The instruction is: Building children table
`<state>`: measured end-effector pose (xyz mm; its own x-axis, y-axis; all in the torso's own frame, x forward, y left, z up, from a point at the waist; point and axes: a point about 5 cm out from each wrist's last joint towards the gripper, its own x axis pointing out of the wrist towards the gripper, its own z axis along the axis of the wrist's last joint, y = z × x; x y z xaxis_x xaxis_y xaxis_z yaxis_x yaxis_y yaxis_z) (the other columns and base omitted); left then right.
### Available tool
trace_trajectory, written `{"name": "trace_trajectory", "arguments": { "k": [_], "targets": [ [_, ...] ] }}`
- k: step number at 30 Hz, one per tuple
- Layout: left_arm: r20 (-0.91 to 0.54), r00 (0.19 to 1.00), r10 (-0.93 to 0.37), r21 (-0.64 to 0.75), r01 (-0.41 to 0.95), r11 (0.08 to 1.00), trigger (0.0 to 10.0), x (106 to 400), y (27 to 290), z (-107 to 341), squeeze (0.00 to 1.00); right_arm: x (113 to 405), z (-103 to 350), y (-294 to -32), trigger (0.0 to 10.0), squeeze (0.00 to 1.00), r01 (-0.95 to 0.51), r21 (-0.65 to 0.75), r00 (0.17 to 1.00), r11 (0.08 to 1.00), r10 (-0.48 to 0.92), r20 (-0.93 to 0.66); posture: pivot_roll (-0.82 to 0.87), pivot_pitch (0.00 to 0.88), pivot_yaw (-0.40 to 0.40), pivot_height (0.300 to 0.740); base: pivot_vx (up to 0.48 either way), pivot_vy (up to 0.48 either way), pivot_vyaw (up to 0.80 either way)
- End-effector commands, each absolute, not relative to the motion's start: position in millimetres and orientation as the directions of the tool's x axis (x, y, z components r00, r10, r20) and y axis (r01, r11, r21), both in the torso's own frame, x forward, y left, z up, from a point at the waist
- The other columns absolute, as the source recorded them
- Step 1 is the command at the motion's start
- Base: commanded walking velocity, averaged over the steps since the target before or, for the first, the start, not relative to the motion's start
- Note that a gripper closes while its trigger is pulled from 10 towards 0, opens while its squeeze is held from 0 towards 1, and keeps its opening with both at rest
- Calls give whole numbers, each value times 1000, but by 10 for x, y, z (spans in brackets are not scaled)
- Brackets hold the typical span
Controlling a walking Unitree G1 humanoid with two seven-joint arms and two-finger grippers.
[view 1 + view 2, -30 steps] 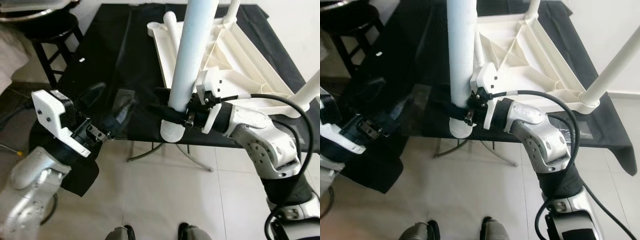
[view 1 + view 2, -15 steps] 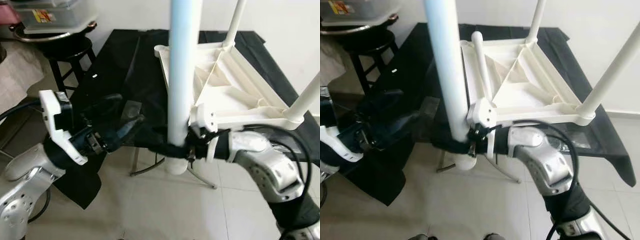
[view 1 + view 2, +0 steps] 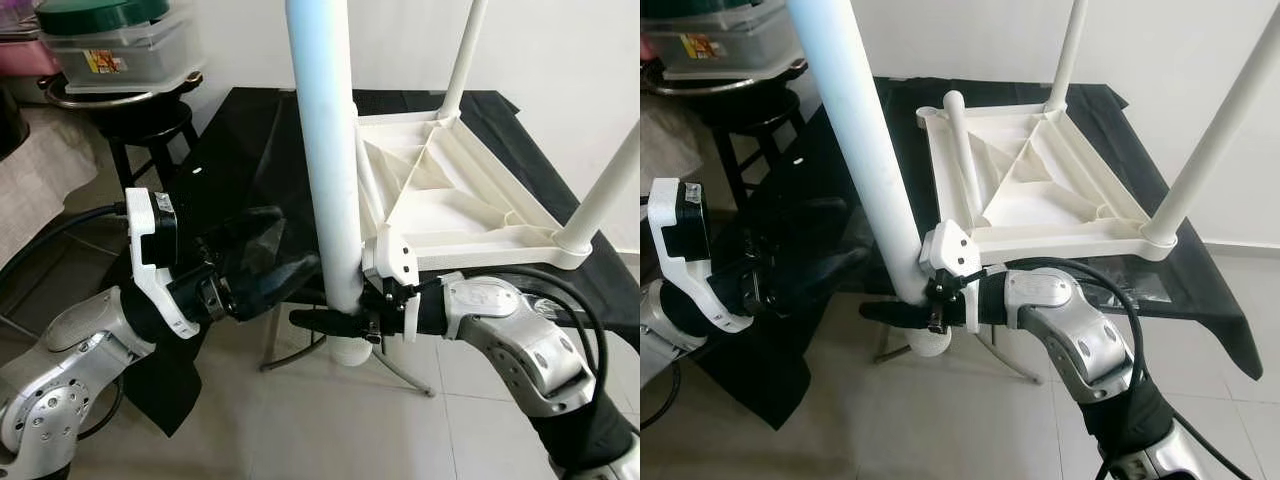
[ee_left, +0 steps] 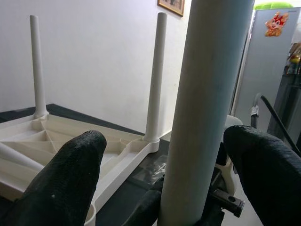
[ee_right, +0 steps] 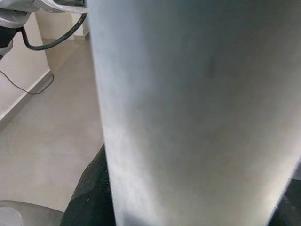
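Observation:
A long white table leg (image 3: 325, 180) stands nearly upright in front of me, with my right gripper (image 3: 330, 318) shut on it close to its lower end. My left gripper (image 4: 162, 155) is open, both black fingers just short of the leg without touching it. Behind, the white children's table top (image 3: 450, 200) lies upside down on a black cloth. Two fitted legs (image 3: 465, 60) (image 3: 605, 195) rise from its corners, and a loose leg (image 3: 962, 150) lies inside it. Up close in the right wrist view, the held leg (image 5: 188, 117) hides most of the gripper.
The black cloth (image 3: 240, 140) covers a folding table with metal legs showing below. A dark stool (image 3: 130, 110) with a plastic container (image 3: 115, 50) stands at the back left. Pale tiled floor (image 3: 330, 430) lies before me, a white wall behind.
The view has lifted. The held leg has swung from leaning right to almost upright. My left gripper has come in from the left and now is just short of the leg.

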<state>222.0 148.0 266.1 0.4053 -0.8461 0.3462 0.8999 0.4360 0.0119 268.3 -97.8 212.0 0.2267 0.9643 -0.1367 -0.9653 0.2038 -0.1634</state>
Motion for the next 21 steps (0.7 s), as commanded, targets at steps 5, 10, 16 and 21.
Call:
{"name": "trace_trajectory", "arguments": {
  "k": [5, 10, 16, 21],
  "targets": [
    [320, 359, -877, 26, 922, 387, 10000, 2218, 1405, 2672, 1000, 2603, 2038, -897, 10000, 0, -971, -173, 195, 166, 965, -173, -39, 68, 23, 740, 0, 0, 0],
    [327, 369, -870, 64, 910, 410, 10000, 2288, 1327, 2709, 0, 2565, 1957, -816, 10000, 0, -977, -158, 178, 147, 962, -209, -40, 73, 23, 740, 0, 0, 0],
    [331, 375, -866, 67, 906, 418, 10000, 2317, 1306, 2728, 0, 2553, 1932, -790, 10000, 0, -978, -155, 174, 142, 960, -218, -38, 78, 26, 740, 0, 0, 0],
    [319, 361, -877, 68, 914, 400, 3333, 2307, 1292, 2726, 0, 2555, 1913, -770, 10000, 0, -977, -154, 181, 149, 958, -221, -34, 84, 28, 740, 0, 0, 0]
  ]
}}
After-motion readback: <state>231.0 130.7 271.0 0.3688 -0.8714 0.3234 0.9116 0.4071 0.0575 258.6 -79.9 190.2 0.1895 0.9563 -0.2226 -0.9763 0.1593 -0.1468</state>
